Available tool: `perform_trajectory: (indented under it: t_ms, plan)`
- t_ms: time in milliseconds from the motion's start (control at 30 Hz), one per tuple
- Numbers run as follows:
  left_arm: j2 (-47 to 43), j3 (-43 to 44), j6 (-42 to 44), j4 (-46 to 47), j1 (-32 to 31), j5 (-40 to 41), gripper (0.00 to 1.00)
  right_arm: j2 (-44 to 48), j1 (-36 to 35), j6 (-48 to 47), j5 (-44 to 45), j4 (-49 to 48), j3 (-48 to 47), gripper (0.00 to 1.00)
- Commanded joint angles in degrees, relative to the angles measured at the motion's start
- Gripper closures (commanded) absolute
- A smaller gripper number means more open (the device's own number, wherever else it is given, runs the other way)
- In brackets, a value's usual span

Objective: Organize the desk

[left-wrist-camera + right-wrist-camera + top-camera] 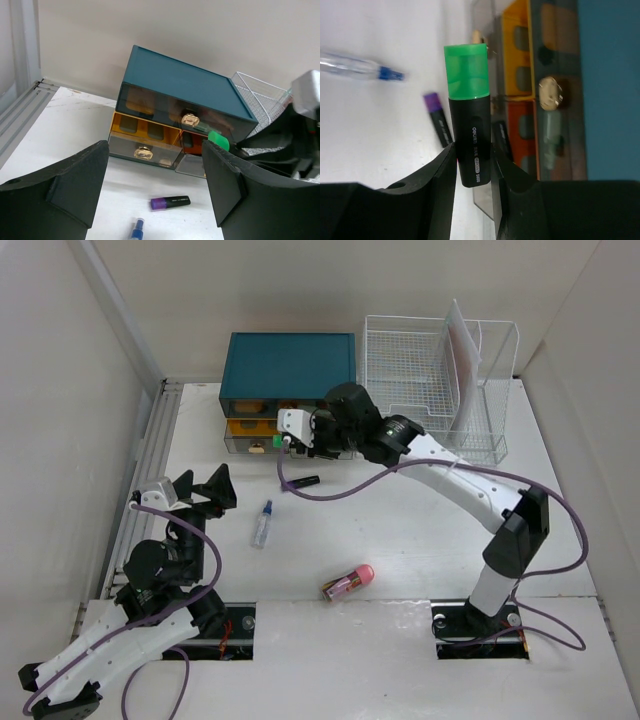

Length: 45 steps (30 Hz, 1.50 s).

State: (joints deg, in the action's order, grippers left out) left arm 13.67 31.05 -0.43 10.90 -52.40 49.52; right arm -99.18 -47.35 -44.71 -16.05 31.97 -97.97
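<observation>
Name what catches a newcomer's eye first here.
The right gripper clamps a green-capped highlighter right in front of the teal drawer box at the far edge of the desk. Nearer, a purple-capped highlighter, a spray bottle and a pink-capped item lie loose.

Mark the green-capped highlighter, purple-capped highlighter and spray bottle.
green-capped highlighter (469,120): right wrist view, black barrel just below the cap.
purple-capped highlighter (170,202): left wrist view, middle of the barrel.
spray bottle (263,528): top external view, clear body.
</observation>
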Motion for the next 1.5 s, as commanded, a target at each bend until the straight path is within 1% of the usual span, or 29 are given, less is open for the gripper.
perform_trajectory:
  t_ms: [0, 200, 267, 333, 667, 733, 867, 933, 1067, 1233, 1300, 1333, 1367, 1467]
  plan:
    - [0.0, -0.3, 1.0, 2.3, 0.0, -0.1, 0.28, -2.3, -0.3, 2.2, 11.6, -5.4, 0.5, 0.94]
    - [0.0, -0.3, 1.0, 2.3, 0.0, -0.1, 0.28, -7.5, 1.5, 1.0, 20.2, -6.7, -0.7, 0.93]
    - [0.0, -0.3, 1.0, 2.3, 0.0, -0.1, 0.28, -8.2, 1.5, 1.0, 20.2, -7.4, -0.7, 0.93]
    - [0.0, -0.3, 1.0, 2.3, 0.0, -0.1, 0.28, -8.8, 2.0, 1.6, 22.5, -8.1, -0.7, 0.93]
    - [0.0, -0.3, 1.0, 2.3, 0.0, -0.6, 0.28, -9.9, 3.1, 2.2, 23.0, -8.9, -0.2, 0.9]
    - [0.0, -0.3, 1.0, 2.3, 0.0, -0.6, 0.28, -10.4, 3.1, 2.2, 23.0, -8.9, -0.2, 0.86]
    - [0.0, -0.3, 1.0, 2.3, 0.0, -0.6, 0.28, -10.4, 3.1, 2.7, 23.5, -8.9, -0.2, 0.55]
    - [0.0, -0.3, 1.0, 2.3, 0.0, -0.6, 0.28, -10.4, 3.1, 2.7, 23.5, -8.9, -0.2, 0.51]
    - [0.0, -0.3, 1.0, 2.3, 0.0, -0.6, 0.28, -9.4, 3.1, 2.7, 23.0, -8.9, 0.4, 0.48]
    - [0.0, -0.3, 1.0, 2.3, 0.0, -0.6, 0.28, -5.1, 3.1, 3.2, 18.9, -10.2, 2.1, 0.47]
    - [0.0, -0.3, 1.0, 2.3, 0.0, -0.6, 0.28, -2.9, 3.1, 2.4, 11.8, -11.0, 5.1, 0.47]
    - [0.5, -0.3, 1.0, 2.3, 0.0, -0.6, 0.28, -0.9, 3.1, -0.4, 8.1, -11.0, 6.3, 0.51]
    - [0.5, -0.3, 1.0, 2.3, 0.0, -0.6, 0.28, -0.1, 3.1, -2.3, -0.4, -9.7, 7.3, 0.53]
    - [0.5, -0.3, 1.0, 2.3, 0.0, -0.6, 0.28, 0.7, 3.1, -10.1, -10.8, -4.6, 9.7, 0.6]
